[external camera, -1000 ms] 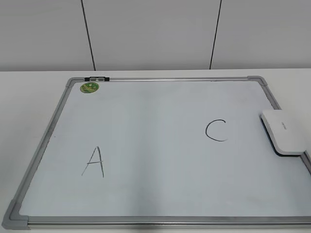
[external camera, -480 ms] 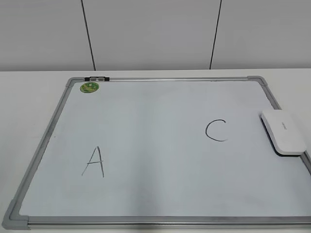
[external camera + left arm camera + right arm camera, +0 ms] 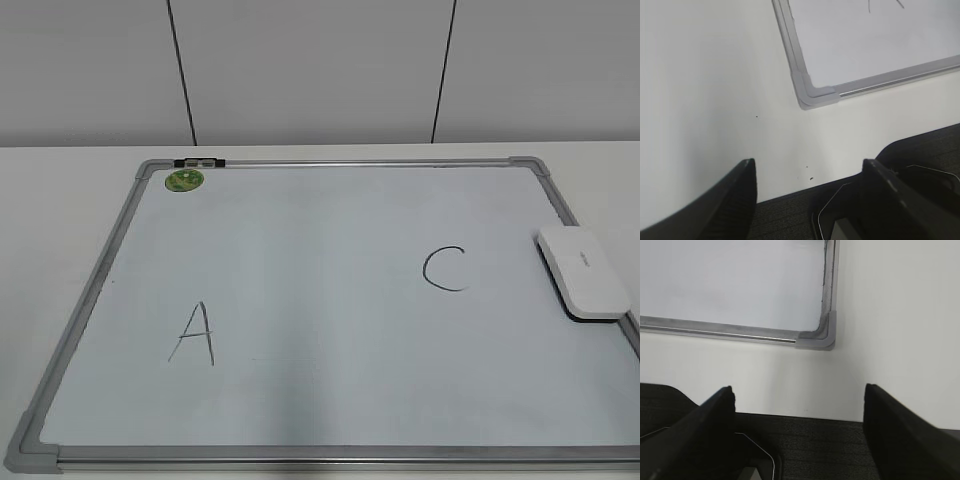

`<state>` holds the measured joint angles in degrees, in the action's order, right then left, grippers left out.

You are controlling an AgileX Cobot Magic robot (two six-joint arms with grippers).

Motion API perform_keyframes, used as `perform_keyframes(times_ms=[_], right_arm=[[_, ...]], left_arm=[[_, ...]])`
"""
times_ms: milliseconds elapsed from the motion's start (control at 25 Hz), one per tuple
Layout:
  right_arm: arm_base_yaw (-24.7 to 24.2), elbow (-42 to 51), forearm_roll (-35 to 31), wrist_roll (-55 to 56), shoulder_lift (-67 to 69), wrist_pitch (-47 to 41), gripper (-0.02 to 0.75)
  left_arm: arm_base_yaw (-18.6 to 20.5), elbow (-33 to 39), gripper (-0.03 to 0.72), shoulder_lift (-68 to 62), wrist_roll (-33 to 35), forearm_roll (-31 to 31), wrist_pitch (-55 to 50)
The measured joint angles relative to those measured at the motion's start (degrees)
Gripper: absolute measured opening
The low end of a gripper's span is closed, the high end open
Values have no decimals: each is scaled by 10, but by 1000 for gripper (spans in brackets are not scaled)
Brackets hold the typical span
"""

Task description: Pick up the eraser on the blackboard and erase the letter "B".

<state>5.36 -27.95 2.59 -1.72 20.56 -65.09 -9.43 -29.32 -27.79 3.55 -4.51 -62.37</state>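
Note:
The blackboard [image 3: 330, 455] lies flat on the white table, a white board with a grey frame. The white eraser [image 3: 583, 272] rests on its right edge, beside a handwritten "C" [image 3: 445, 268]. An "A" [image 3: 193, 334] is at the lower left. No letter "B" shows on the board. Neither gripper is in the exterior view. My left gripper [image 3: 807, 167] is open and empty above the table's front edge, near the board's front left corner [image 3: 815, 96]. My right gripper [image 3: 799, 392] is open and empty near the board's front right corner [image 3: 819, 339].
A round green sticker [image 3: 185, 180] sits at the board's far left corner. A small black clip [image 3: 198, 161] is on the top frame. Dark floor and dark equipment [image 3: 920, 175] lie below the table's front edge.

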Motion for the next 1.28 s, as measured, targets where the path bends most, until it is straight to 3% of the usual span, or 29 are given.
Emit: perform_keyframes(times_ms=[760,880,1080,1280], right_arm=[[0,0,1,1,0,2,592],[-18,0,1,1,-1,2,592],[-68,0,1,1,-47,2,592],[-75,0,1,1,-112,2,591]], left_arm=[[0,0,479,8,0,0,0],[2,0,479,34,0,0,0],[53,0,479,117,-1,0,0],[97,0,479,199,-1,0,-2]])
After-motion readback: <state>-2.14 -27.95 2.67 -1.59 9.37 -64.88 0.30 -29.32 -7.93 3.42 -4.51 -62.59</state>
